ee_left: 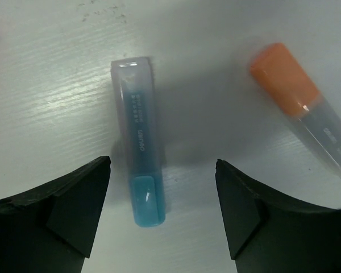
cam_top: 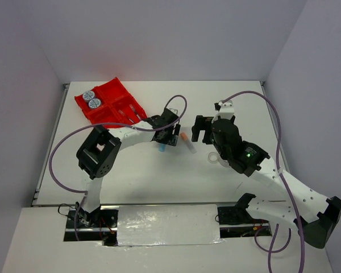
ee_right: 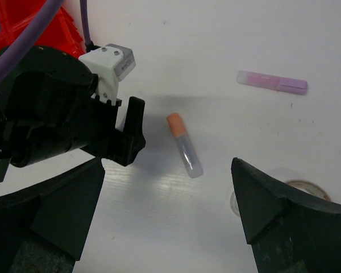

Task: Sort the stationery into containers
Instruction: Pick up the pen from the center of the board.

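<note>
White table under both arms; I see my left gripper spread either side of the blue stick, not touching it. Right gripper gapes wide near the orange-tipped stick, red tray far left

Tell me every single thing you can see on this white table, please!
Square plastic tray: one, bright red, far-left of the table.
Round patterned-top tubs: two, blue-white, together in the tray's left compartment.
Thin pen-like items: count unclear, pale, in the tray compartment nearest the left arm.
Light-blue stick: one, flat on the table between the left fingers, untouched.
Orange-capped clear stick: one, on the table beside the blue one.
Pink stick: one, on the table, lying apart.
Clear tape rings: two, on the table, partly hidden by the right finger.
Cables: two, purple, one per arm.
Left gripper: black, open.
Right gripper: black, open.
</note>
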